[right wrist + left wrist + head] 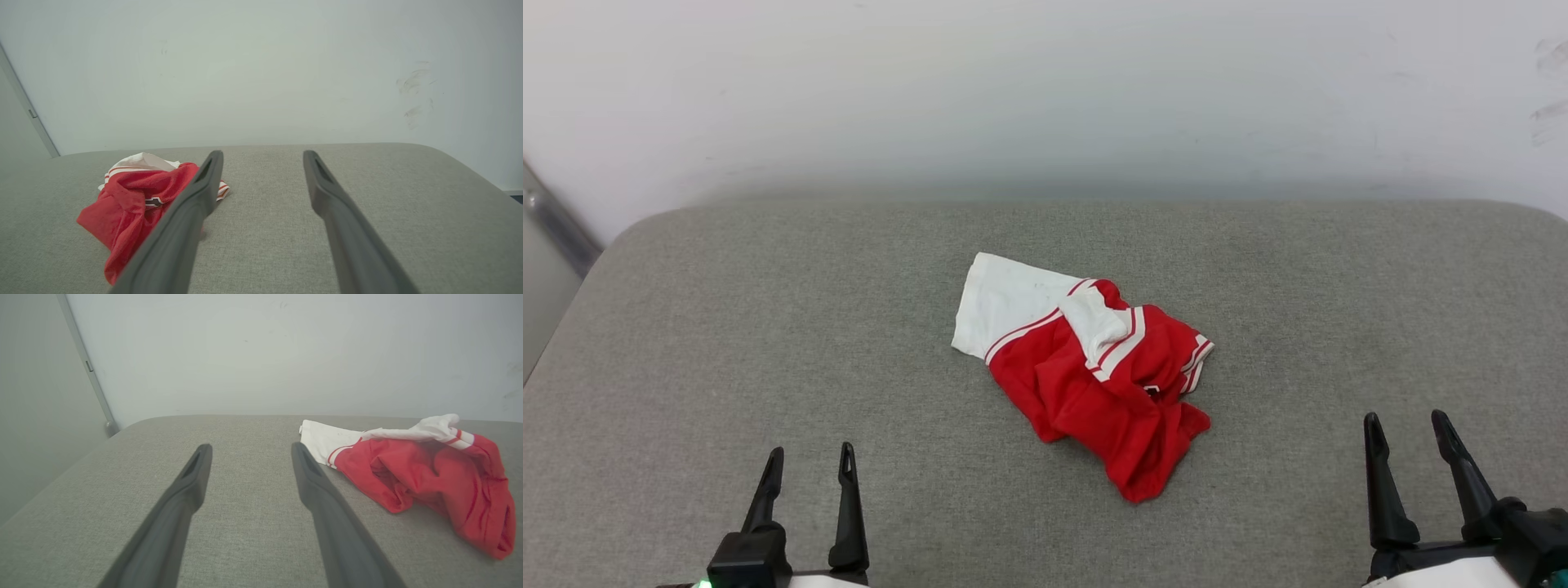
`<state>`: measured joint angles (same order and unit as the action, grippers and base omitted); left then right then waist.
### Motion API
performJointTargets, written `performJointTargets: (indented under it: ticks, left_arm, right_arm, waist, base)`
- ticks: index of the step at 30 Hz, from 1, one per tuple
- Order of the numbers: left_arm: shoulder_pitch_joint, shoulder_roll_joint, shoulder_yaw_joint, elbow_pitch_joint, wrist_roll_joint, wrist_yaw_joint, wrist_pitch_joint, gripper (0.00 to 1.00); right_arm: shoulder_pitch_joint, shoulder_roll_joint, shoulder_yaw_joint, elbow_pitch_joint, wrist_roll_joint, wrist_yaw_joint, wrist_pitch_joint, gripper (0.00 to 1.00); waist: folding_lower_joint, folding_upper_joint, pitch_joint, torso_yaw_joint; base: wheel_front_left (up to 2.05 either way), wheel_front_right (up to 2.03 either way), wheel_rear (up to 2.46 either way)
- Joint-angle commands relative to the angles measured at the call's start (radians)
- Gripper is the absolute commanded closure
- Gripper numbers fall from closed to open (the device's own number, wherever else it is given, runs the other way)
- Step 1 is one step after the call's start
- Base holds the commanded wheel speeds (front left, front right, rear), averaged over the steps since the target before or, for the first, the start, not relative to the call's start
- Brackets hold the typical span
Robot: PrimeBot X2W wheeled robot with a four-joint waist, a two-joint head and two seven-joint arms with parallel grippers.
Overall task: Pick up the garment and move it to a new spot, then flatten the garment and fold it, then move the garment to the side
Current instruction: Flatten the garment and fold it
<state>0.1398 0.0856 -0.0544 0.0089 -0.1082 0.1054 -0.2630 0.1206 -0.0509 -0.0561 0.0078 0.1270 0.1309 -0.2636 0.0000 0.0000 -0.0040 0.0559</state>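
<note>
The garment point(1086, 367), red with white sleeves and striped trim, lies crumpled in a heap near the middle of the grey padded surface point(768, 327). It shows to the right in the left wrist view point(425, 473) and to the left in the right wrist view point(135, 196). My left gripper point(810, 459) hovers open at the lower left, well short of the cloth and empty. My right gripper point(1409, 425) stands open at the lower right, also empty and apart from the garment. The same open fingers show at the left gripper point(248, 451) and right gripper point(263, 157).
A pale wall point(1045, 90) rises straight behind the surface's rounded far edge. A metal strip point(556, 220) runs down the wall at the far left corner. Bare grey fabric lies on both sides of the heap.
</note>
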Motion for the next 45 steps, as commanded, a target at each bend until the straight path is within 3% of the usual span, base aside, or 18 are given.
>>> performJointTargets:
  ticks: [1,9,15,22,28,36,40,45]
  left_arm:
    - [0.011,-0.004,0.006,0.003,0.007,-0.006,-0.003,0.00]
    - [0.002,-0.018,0.027,0.010,0.019,-0.026,-0.003,0.00]
    - [-0.025,-0.024,0.036,0.011,0.027,-0.041,-0.003,0.00]
    - [-0.060,-0.029,0.046,0.003,0.034,-0.046,-0.003,0.00]
    - [-0.083,-0.032,0.054,0.000,0.034,-0.051,-0.003,0.00]
    - [-0.110,-0.035,0.056,-0.004,0.029,-0.050,-0.003,0.00]
    - [-0.132,-0.035,0.046,-0.005,0.026,-0.046,-0.003,0.00]
    - [-0.161,-0.035,0.030,-0.007,0.010,-0.038,-0.003,0.00]
  right_arm:
    - [0.012,0.001,-0.002,0.000,0.001,0.000,-0.002,0.00]
    - [-0.056,0.001,-0.009,-0.023,0.015,0.000,-0.002,0.00]
    - [-0.226,-0.004,0.018,-0.085,-0.069,0.000,-0.002,0.00]
    - [-0.470,-0.083,0.101,-0.074,-0.056,0.000,-0.002,0.00]
    - [-0.714,-0.212,0.318,0.102,0.016,0.000,0.017,0.00]
    - [-1.025,-0.349,0.748,0.227,0.301,0.000,0.357,0.00]
    - [-1.152,-0.416,0.994,0.218,0.510,-0.001,0.611,0.00]
    - [-1.277,-0.464,1.214,0.201,0.703,0.000,0.870,0.00]
  waist:
    - [0.0000,0.0000,-0.001,0.001]
    - [0.0000,0.0000,0.005,0.001]
    - [0.0000,0.0000,0.030,0.000]
    - [0.0000,0.0000,0.078,0.001]
    - [0.0000,0.0000,0.112,0.005]
    - [0.0000,0.0000,0.159,0.009]
    - [0.0000,0.0000,0.187,0.020]
    - [0.0000,0.0000,0.235,0.035]
  base:
    - [0.00,0.00,0.00]
    - [0.00,0.00,0.00]
    - [0.00,0.00,0.00]
    - [0.00,0.00,0.00]
    - [0.00,0.00,0.00]
    - [0.00,0.00,0.00]
    - [0.00,0.00,0.00]
    - [0.00,0.00,0.00]
